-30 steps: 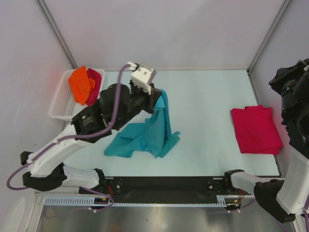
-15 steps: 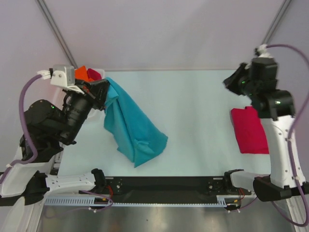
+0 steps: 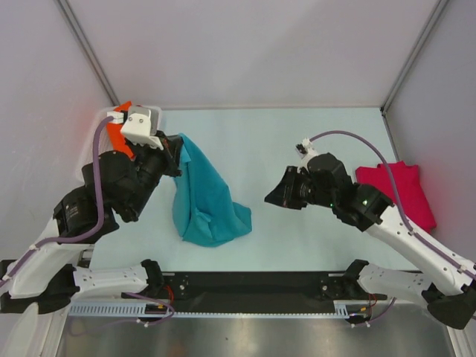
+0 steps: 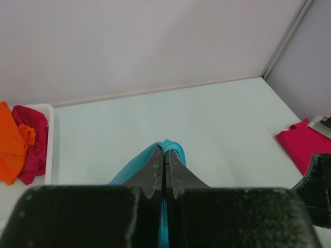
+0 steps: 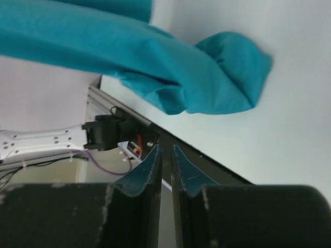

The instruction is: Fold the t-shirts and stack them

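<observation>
Left gripper (image 4: 164, 155): jaws pinched tight on an edge of the soft teal cotton t-shirt (image 3: 204, 195), held up at about 9 o'clock of the pale table (image 3: 312, 141). The cloth hangs down, its lower bunch resting on the surface toward 7 o'clock.

Right gripper (image 5: 165, 151): fingers a narrow slit apart, empty, near table centre, facing the teal bunch but apart from it.

Folded crimson-pink t-shirt (image 3: 405, 195) lies at 3 o'clock.

White slatted plastic basket (image 4: 49, 155) at 10 o'clock holds an orange t-shirt (image 4: 10, 142) and a crumpled crimson-pink t-shirt (image 4: 32, 137).
</observation>
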`<state>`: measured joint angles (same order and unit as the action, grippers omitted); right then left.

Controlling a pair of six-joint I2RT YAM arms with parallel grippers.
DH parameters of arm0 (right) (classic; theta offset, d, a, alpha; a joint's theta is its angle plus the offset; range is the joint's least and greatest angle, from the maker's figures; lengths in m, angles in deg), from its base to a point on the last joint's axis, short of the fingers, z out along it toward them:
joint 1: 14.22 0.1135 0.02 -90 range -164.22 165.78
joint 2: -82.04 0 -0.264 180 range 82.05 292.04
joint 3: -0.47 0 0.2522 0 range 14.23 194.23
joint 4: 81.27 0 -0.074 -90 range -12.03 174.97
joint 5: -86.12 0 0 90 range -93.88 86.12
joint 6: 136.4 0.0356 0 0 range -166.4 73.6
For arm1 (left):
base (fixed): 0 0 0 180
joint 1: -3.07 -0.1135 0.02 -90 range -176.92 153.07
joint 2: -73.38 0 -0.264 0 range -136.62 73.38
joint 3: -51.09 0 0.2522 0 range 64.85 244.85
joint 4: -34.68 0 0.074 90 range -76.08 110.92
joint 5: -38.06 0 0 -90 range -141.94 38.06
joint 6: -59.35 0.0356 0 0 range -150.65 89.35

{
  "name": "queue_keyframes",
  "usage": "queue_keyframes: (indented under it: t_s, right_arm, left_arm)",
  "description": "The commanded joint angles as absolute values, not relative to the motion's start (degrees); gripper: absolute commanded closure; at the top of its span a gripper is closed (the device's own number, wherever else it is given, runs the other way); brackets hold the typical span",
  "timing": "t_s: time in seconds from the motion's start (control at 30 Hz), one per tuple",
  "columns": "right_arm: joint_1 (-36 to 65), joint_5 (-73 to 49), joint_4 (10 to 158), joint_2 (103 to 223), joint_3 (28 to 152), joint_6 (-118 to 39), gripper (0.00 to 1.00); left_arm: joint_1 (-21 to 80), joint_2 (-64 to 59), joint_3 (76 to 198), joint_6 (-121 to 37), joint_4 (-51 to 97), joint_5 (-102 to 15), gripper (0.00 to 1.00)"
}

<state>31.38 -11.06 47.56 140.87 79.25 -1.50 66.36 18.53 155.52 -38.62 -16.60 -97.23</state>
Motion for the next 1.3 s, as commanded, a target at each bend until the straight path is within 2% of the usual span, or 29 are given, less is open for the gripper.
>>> queue_keyframes:
  t_s: [0.0,0.07,0.2,0.37,0.4,0.43,0.7,0.97,1.27]
  right_arm:
    - [36.7,-11.0,56.2,138.1,76.3,5.4,0.84]
    - [39.8,-12.1,58.2,137.8,72.8,8.4,0.83]
    - [45.6,-8.7,64.1,138.5,67.5,10.7,0.68]
    - [46.6,-10.5,73.4,140.8,62.2,11.1,0.62]
    - [46.6,-10.9,75.4,141.5,62.2,10.2,0.54]
    - [46.6,-11.0,76.0,142.8,62.1,9.9,0.53]
    - [40.9,-15.1,89.4,153.0,59.8,4.8,0.52]
    - [43.2,-8.5,92.1,169.7,66.3,-4.1,0.53]
    - [44.7,-7.9,89.9,175.1,75.1,-6.7,0.55]
  left_arm:
    - [65.0,19.1,154.7,-40.4,-18.4,-97.6,1.00]
    - [64.2,19.1,154.2,-40.4,-18.9,-97.6,1.00]
    - [63.3,19.3,153.1,-40.8,-20.1,-96.8,1.00]
    - [62.8,20.4,152.0,-42.5,-21.8,-94.0,1.00]
    - [62.8,20.5,152.0,-42.9,-22.1,-93.8,1.00]
    - [62.7,20.8,151.9,-43.0,-22.2,-93.7,1.00]
    - [62.7,20.7,151.2,-42.5,-23.0,-93.5,1.00]
    - [62.7,21.1,150.2,-43.1,-25.2,-93.4,1.00]
    - [62.0,20.7,150.1,-43.0,-26.2,-93.7,1.00]
